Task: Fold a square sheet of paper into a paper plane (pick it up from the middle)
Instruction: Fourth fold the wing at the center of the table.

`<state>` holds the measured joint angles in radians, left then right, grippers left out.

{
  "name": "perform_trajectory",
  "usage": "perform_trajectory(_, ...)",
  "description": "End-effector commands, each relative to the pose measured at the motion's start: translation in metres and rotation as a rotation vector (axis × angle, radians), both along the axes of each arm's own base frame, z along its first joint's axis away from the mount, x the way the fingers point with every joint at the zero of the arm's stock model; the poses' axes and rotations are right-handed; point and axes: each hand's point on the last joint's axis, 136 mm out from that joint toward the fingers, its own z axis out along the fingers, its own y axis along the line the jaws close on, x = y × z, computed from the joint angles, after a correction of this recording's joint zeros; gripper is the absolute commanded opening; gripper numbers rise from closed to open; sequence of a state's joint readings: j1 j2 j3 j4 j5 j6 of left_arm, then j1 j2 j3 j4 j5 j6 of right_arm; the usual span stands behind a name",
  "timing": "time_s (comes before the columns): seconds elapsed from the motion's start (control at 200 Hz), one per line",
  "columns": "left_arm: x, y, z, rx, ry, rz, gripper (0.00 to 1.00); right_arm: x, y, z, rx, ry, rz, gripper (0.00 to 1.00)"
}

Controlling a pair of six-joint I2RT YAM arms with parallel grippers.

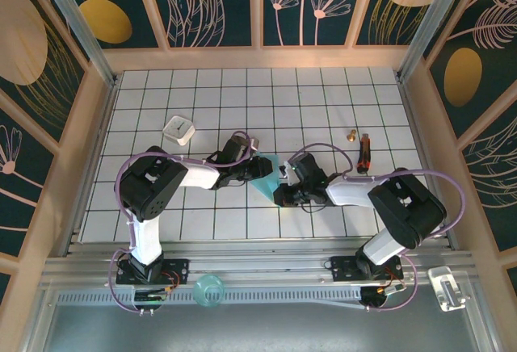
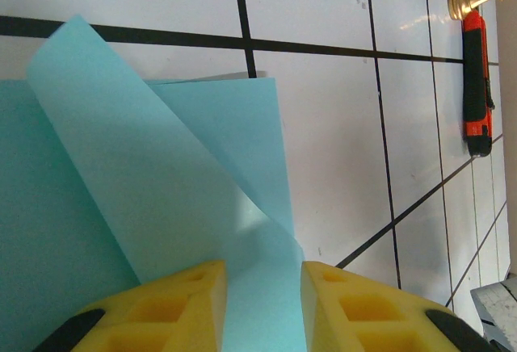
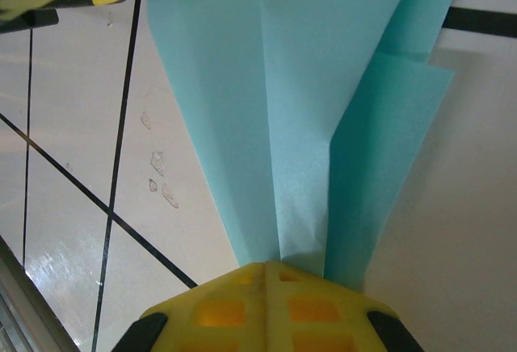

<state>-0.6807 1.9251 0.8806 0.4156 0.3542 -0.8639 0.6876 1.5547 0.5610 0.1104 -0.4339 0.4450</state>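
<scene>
My right pincer (image 3: 271,273) is clamped flat on the narrow end of the sheet of paper (image 3: 299,110). From there the creased layers fan away toward twelve o'clock in its wrist view. I judge that grip is the anchor: it pins the folds so they cannot spring apart. My left pincer (image 2: 262,278) stands part open, a finger either side of a raised flap of the same sheet (image 2: 161,199), with a clear gap showing, so it is guiding rather than pinching. That flap curls up off the layer under it, which suggests a wing fold not yet pressed down.

From above, the sheet (image 1: 264,181) lies mid-tabletop between my two wrists. The tabletop (image 1: 323,94) is white, ruled into square tiles by dark lines, with a few marks on it.

A white square block (image 1: 178,130) sits at ten o'clock from the sheet, well apart. An orange and black tool (image 1: 364,152) lies toward three o'clock, with a small brass piece (image 1: 352,135) just beside it. Dark teal panels (image 1: 218,5) with pale flowers and gold ovals wall the space.
</scene>
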Motion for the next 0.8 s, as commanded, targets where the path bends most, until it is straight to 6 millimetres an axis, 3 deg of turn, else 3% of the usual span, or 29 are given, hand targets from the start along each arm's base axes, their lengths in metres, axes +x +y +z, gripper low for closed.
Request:
perform_trajectory(0.0,-0.012,0.026,-0.041,0.155,0.088,0.031,0.32,-0.024,-0.026,-0.03,-0.094,0.091,-0.023,0.05)
perform_trajectory(0.33,-0.002,0.005,0.024,-0.008,0.023,0.022,0.39,-0.029,-0.031,-0.035,-0.084,0.115,-0.065,0.03)
perform_trajectory(0.56,-0.024,0.0,0.05,-0.082,0.019,0.011,0.4,-0.029,-0.031,-0.035,-0.064,0.126,-0.091,0.02)
perform_trajectory(0.656,-0.039,-0.004,0.047,-0.098,0.056,-0.005,0.35,-0.028,-0.032,-0.035,-0.063,0.129,-0.1,0.02)
perform_trajectory(0.791,-0.052,-0.011,0.038,-0.12,0.11,-0.038,0.15,-0.029,-0.034,-0.036,-0.065,0.13,-0.107,0.01)
